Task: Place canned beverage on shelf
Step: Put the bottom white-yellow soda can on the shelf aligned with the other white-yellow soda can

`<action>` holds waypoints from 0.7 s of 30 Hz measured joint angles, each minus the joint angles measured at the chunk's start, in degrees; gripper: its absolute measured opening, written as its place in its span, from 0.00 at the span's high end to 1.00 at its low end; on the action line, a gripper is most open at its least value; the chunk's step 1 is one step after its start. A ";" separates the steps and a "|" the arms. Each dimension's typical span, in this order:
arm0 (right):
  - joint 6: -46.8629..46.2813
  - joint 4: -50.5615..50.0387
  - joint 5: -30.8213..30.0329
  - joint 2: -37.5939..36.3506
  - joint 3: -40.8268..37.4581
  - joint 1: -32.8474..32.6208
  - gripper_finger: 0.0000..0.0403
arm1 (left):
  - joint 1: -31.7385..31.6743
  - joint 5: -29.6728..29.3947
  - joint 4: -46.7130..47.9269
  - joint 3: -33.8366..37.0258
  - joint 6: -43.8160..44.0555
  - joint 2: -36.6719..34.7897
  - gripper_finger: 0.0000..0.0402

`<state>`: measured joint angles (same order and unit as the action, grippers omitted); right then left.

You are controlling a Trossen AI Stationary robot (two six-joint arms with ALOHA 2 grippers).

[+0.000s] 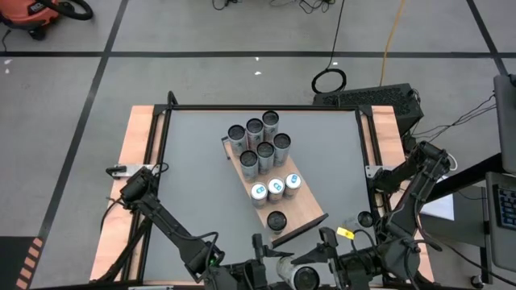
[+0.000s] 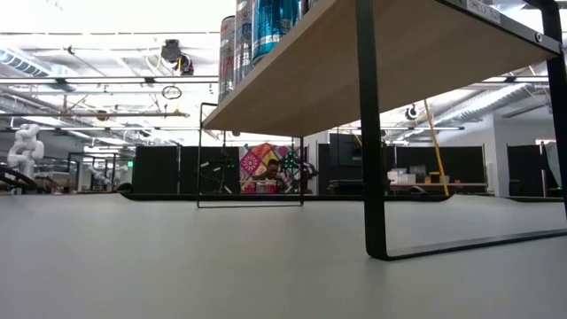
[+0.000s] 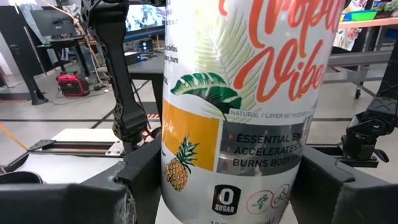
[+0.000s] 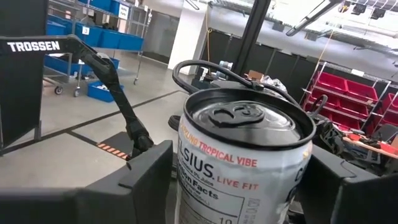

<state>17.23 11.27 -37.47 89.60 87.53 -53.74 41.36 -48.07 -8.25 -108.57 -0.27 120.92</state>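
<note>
Both grippers, left (image 3: 227, 186) and right (image 4: 242, 186), clamp one can (image 4: 244, 155); shelf (image 1: 302, 213) holds ten cans (image 1: 262, 145).

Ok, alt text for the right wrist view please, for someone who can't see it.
A white Celsius Tropical Vibe can fills the centre, standing between the right gripper's two dark fingers, its black top and pull tab showing. Behind it, the other dark arm reaches down, with blue storage bins and red shelving beyond.
</note>
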 joint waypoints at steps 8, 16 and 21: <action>-0.03 0.03 0.17 -0.07 0.00 0.00 0.43 | 0.00 -0.02 0.35 0.00 0.00 0.00 0.34; 0.01 0.04 0.22 -0.07 0.00 0.00 0.56 | -0.04 -0.28 0.37 0.00 -0.02 0.00 0.34; 0.16 -0.88 0.05 -0.26 0.00 -0.44 0.56 | -0.04 -0.42 0.90 0.00 -0.07 0.00 0.34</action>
<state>17.39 10.39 -37.42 89.34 87.53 -54.17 41.32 -48.49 -7.35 -108.57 -0.34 120.92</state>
